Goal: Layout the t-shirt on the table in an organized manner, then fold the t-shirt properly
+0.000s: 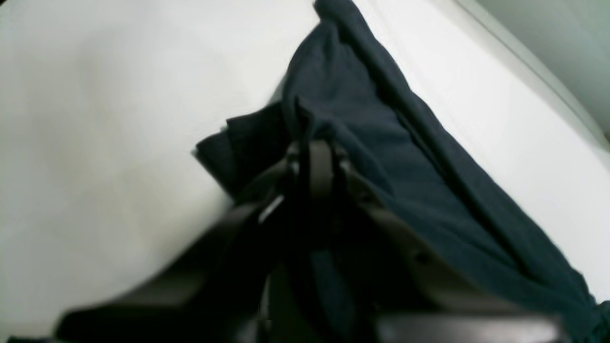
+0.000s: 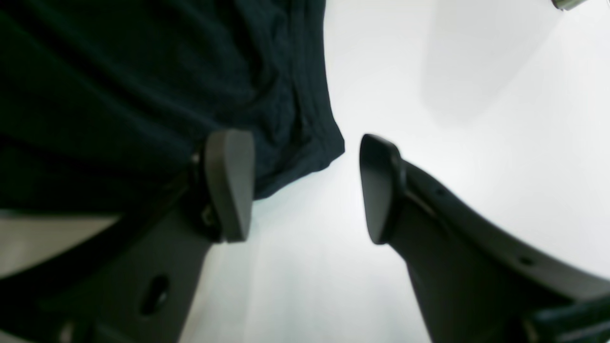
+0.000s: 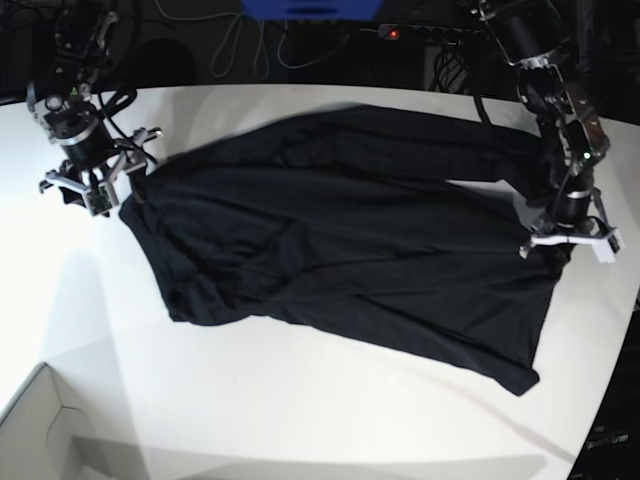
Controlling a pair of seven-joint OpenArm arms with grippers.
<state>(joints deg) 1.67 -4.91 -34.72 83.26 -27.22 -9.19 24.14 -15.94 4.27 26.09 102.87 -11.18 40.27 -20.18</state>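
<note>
Left pincer: my left gripper [image 1: 314,147] is pressed together on a bunched fold of the t-shirt [image 1: 381,157]; in the base view it sits at the right edge of the frame [image 3: 562,232].
Right pincer: my right gripper [image 2: 305,190] is spread wide and holds nothing; a corner of cloth [image 2: 310,152] lies just above the gap, beside the left pad. In the base view it is at the upper left [image 3: 95,185], touching or nearly touching the shirt's edge; I cannot tell which.
Shirt position: spread over the centre of the table [image 3: 300,400], [image 3: 340,240], long axis running from upper left to lower right of the base frame, one arm at each end.
Key relation: the loose corner lies up and left of my open pincer, so I judge the right arm is the nearer one for taking that end.
Layout: still rumpled, edges uneven; I judge the flattening unfinished.
Materials: thin, soft, matte black fabric with a ribbed-looking hem; smooth white tabletop.
</note>
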